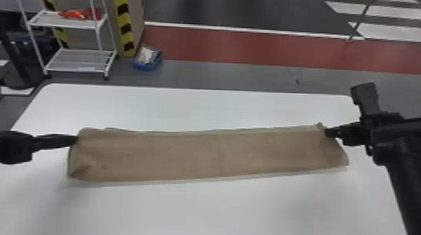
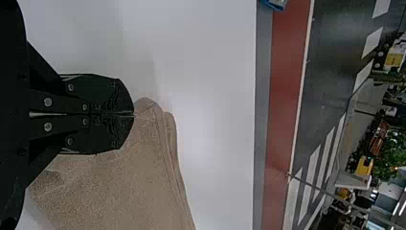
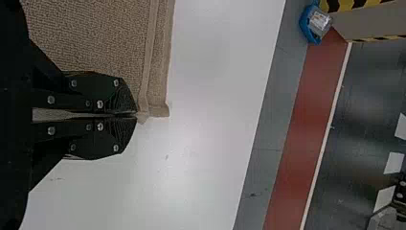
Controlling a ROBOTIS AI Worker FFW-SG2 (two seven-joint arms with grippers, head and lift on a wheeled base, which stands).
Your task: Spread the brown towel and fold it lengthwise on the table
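Observation:
Folded into a long narrow strip, the brown towel [image 1: 212, 155] lies across the white table [image 1: 216, 212], its right end slightly farther from me. My left gripper [image 1: 76, 140] is at the towel's left end, near the far corner; in the left wrist view the left gripper [image 2: 133, 114] is shut on the edge of the towel [image 2: 129, 191]. At the far right corner is my right gripper [image 1: 327, 132]. The right wrist view has the right gripper [image 3: 136, 115] shut on a corner of the towel [image 3: 95, 33], where layered hems run beside the fingertips.
Beyond the table's far edge [image 1: 200, 89], a white wire rack [image 1: 78, 60] and a blue bin [image 1: 148, 66] stand on the floor at the left. Bare tabletop shows both behind and in front of the towel.

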